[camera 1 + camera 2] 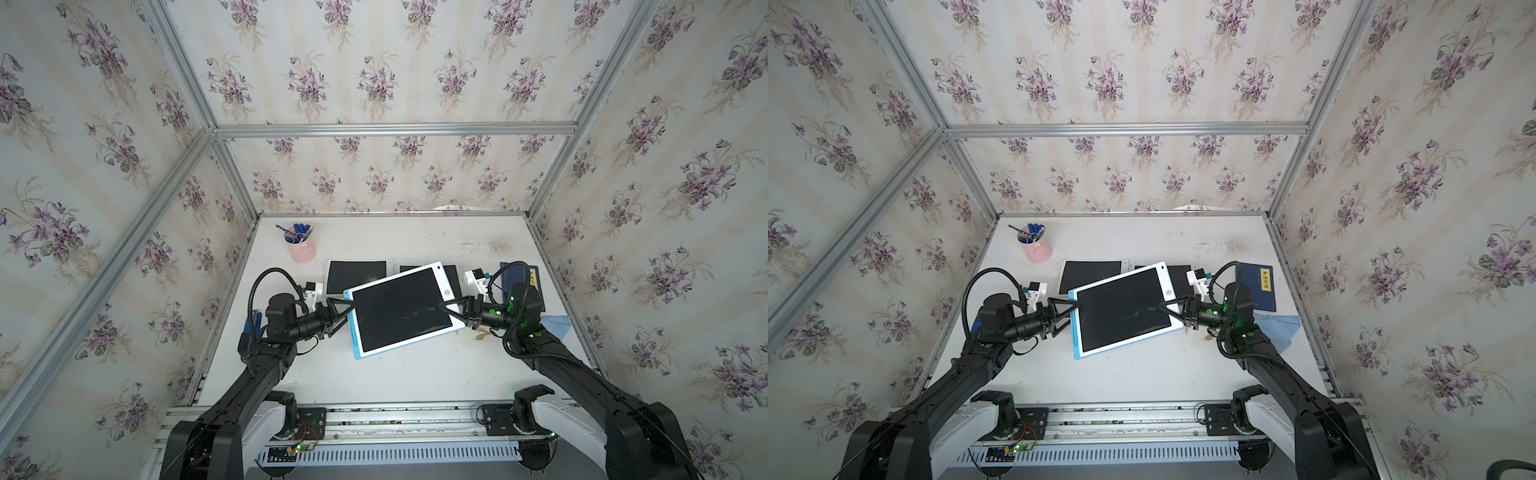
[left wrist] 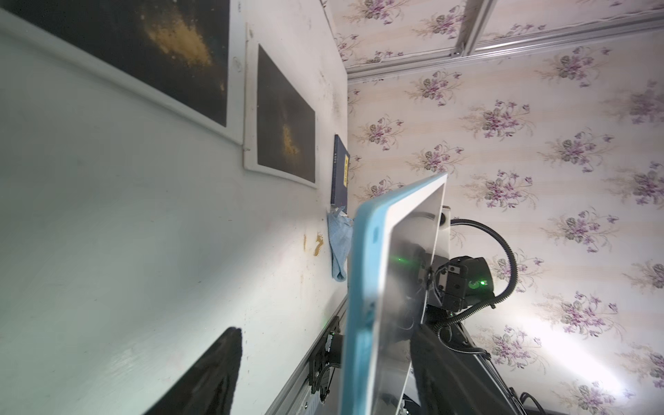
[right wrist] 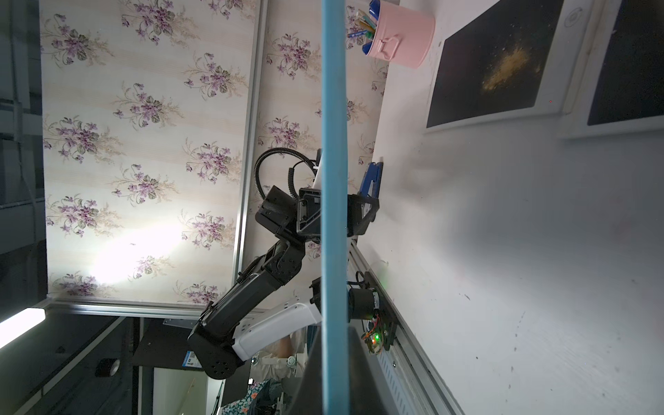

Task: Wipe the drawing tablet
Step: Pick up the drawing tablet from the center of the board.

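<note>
Blue-rimmed drawing tablet (image 1: 401, 309) hangs tilted off the table, one edge pinched in the pressed-together right claw (image 1: 444, 308). At the opposite edge the left claw (image 1: 348, 313) stands spread, apparently not clamping. This looks like positioning before the wipe. Next up: fetching the blue cloth (image 1: 555, 325) lying behind the right claw's wrist.

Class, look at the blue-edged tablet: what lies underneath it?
The blue-edged tablet is raised off the table. In both top views it covers part of a white-framed tablet lying flat; how much is hidden cannot be told. The wrist views show white tabletop below it.
</note>
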Robot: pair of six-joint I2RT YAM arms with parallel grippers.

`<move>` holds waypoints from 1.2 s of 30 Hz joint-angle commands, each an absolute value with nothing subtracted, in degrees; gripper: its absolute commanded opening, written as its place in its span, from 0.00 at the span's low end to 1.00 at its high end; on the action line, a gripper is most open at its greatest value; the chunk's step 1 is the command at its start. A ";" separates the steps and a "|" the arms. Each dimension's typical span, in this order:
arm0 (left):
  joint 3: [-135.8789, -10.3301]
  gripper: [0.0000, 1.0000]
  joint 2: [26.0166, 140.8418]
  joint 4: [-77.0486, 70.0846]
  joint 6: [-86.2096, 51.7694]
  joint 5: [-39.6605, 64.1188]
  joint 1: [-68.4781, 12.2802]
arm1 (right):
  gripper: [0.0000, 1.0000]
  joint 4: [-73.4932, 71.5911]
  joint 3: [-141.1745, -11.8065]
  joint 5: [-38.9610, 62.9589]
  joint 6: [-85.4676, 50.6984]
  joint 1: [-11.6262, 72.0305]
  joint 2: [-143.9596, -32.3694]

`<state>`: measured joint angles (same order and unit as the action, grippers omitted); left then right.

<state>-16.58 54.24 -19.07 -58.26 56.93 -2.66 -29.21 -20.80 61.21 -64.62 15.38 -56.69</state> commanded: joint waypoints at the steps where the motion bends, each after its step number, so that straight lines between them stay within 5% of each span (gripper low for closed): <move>1: -16.88 0.75 52.51 -21.65 -60.78 58.58 -2.65 | 0.00 -34.07 -20.50 63.59 -66.18 15.38 -55.92; 9: -16.32 0.62 52.89 -29.54 -65.01 61.84 -3.54 | 0.00 -34.45 -19.07 62.73 -66.10 15.38 -55.96; 28: -16.79 0.56 49.32 -27.42 -62.39 65.93 -6.35 | 0.00 -42.66 -20.92 59.41 -67.31 15.12 -64.89; 36: -17.82 0.20 47.55 -25.11 -60.63 66.85 -6.42 | 0.00 -44.44 -21.87 59.72 -67.32 15.12 -68.56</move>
